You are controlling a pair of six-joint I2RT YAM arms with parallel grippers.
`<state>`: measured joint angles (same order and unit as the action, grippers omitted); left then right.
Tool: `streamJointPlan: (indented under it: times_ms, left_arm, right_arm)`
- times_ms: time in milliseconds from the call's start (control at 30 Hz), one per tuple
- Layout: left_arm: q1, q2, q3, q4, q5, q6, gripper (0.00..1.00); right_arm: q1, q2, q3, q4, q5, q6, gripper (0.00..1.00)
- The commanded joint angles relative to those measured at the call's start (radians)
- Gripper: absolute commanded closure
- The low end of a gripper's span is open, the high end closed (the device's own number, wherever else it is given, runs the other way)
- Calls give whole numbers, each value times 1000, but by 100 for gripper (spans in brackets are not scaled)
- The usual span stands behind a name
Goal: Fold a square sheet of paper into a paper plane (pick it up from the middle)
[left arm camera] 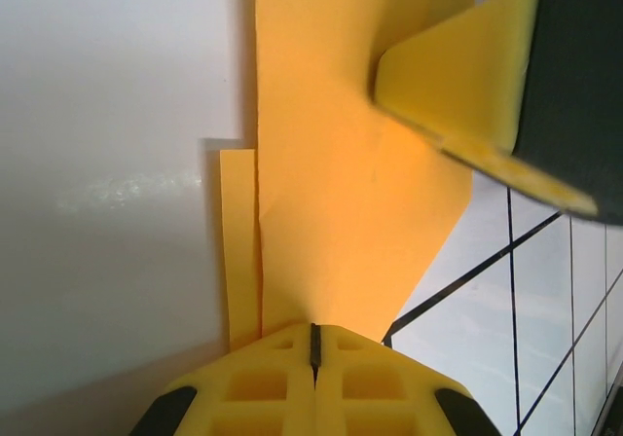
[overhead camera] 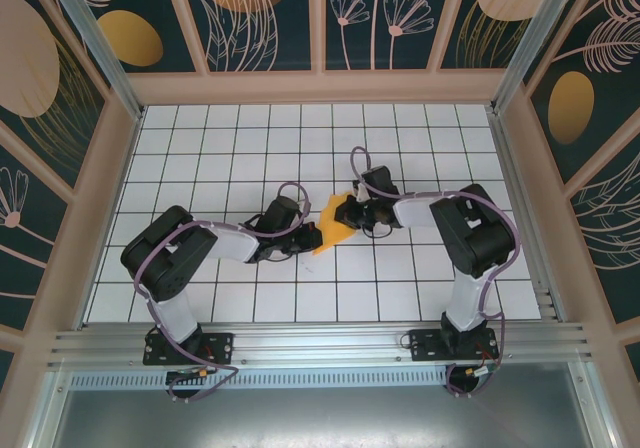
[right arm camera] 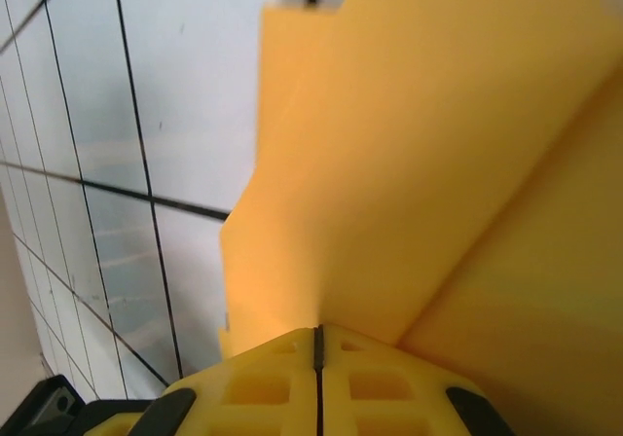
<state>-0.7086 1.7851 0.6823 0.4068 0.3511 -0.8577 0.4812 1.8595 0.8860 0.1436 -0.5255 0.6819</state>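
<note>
Two pincers clenched on the partly folded paper sheet (overhead camera: 332,224) at the tabletop (overhead camera: 220,148) centre: left pincer (overhead camera: 303,238) just left of centre, right pincer (overhead camera: 352,212) just right. Likely the left holding an edge while the right presses and slides over the folded layers to crease them.

Flat white tabletop (overhead camera: 300,138), glossy, ruled into square tiles by thin dark lines. Framed on the left, far and right sides by a pale beige ledge (overhead camera: 320,88). Closed along the near edge by a ribbed silver aluminium rail (overhead camera: 320,340), with a black left base plate (overhead camera: 190,348) and a black right base plate (overhead camera: 450,345) bolted onto it, well apart. Over the middle tiles, a folded orange-yellow sheet of paper (overhead camera: 333,223), throwing a soft grey shadow onto the white just beside its edge in the left wrist view. Touching the surface or just clear of it: impossible to tell. Faint streaks of reflected light across the tiles in both wrist views.
</note>
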Motion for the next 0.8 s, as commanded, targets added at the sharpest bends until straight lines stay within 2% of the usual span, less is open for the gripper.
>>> streamJointPlan:
  times_ms: [0, 400, 767]
  left_arm:
    - [2, 42, -62, -129, -32, 14, 98]
    - [2, 51, -59, -148, -27, 29, 98]
    - [1, 51, -57, -140, -22, 23, 98]
  right_arm:
    - [-38, 27, 29, 18, -36, -32, 91]
    - [-152, 105, 111, 9, -68, -39, 91]
    - [-170, 136, 202, -109, 1, -68, 90]
